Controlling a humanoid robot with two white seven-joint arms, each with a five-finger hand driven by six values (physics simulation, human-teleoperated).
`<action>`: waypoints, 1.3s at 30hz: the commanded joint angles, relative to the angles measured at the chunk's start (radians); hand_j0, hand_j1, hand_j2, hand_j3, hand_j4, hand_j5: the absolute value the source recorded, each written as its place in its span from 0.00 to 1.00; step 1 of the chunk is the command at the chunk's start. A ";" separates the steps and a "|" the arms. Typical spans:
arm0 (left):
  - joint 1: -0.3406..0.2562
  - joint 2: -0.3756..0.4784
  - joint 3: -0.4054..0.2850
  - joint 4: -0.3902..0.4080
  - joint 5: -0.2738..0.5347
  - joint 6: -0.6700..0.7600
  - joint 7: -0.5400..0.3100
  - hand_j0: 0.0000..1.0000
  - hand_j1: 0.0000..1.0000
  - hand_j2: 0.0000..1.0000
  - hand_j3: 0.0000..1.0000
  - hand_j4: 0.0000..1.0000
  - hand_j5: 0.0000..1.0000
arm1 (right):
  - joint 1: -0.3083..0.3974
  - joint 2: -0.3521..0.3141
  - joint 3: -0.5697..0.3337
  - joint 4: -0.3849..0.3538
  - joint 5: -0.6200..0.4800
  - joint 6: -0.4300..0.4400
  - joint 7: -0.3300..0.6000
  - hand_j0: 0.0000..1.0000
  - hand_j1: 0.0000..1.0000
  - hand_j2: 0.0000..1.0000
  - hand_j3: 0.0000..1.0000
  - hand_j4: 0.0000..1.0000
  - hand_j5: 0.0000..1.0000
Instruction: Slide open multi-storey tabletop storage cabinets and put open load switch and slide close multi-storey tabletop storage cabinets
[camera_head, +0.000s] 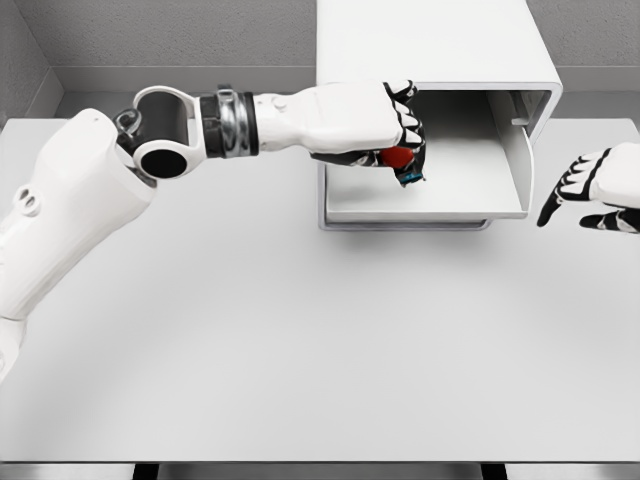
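A white storage cabinet stands at the back of the table, its bottom drawer slid out toward me. My left hand reaches across from the left and hangs over the drawer's left part, fingers curled around a small red load switch with a blue bit at its lower end. The switch is mostly hidden by the fingers. My right hand hovers to the right of the drawer, fingers spread and holding nothing, clear of the cabinet.
The light grey table spreads out in front of the cabinet. Grey walls close the back and left. The left arm's elbow stretches over the table's back left.
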 joint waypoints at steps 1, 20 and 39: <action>0.000 -0.001 0.002 -0.008 -0.007 0.001 -0.004 0.52 0.52 0.52 0.52 0.52 0.52 | 0.000 -0.013 0.012 -0.001 -0.011 0.003 -0.004 0.60 0.60 0.60 0.60 0.60 0.60; 0.006 0.010 -0.002 -0.055 -0.001 0.001 -0.003 0.52 0.52 0.52 0.52 0.52 0.52 | -0.019 0.029 0.115 -0.004 -0.008 0.003 -0.020 0.59 0.59 0.59 0.59 0.59 0.59; -0.005 -0.022 -0.028 0.026 -0.009 0.001 -0.003 0.90 0.90 0.90 0.90 0.90 0.90 | -0.017 0.069 0.139 -0.002 0.007 0.003 -0.020 0.58 0.58 0.58 0.58 0.58 0.58</action>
